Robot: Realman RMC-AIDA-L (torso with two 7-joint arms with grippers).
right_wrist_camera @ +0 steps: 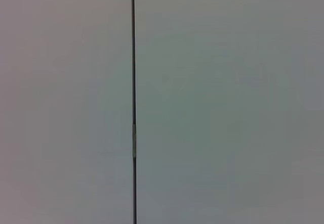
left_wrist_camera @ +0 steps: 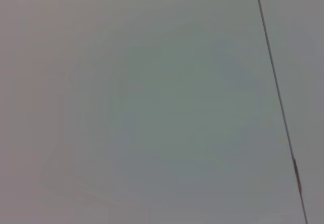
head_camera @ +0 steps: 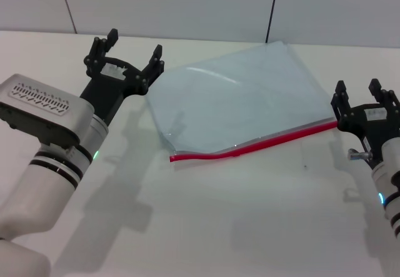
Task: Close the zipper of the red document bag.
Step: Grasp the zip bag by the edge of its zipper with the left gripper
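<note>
Bag (head_camera: 240, 99) lies flat mid-frame, zipper (head_camera: 250, 146) along its lower edge, untouched. Left gripper (head_camera: 125, 58) upper left and right gripper (head_camera: 365, 95) at right are both spread, empty. We're pre-grasp; next we need to pin one end and pinch the slider, which we can't spot.

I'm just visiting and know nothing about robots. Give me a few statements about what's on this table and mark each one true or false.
1. The red document bag lies flat on the white table. True.
2. The zipper runs along the bag's edge farthest from the robot. False: it runs along the near edge.
3. The left tool is open, beside the bag's left corner. True.
4. The right tool is clamped on the zipper. False: it is open, holding nothing, near the zipper's right end.
5. A second bag lies on the table. False: only one bag shows.
</note>
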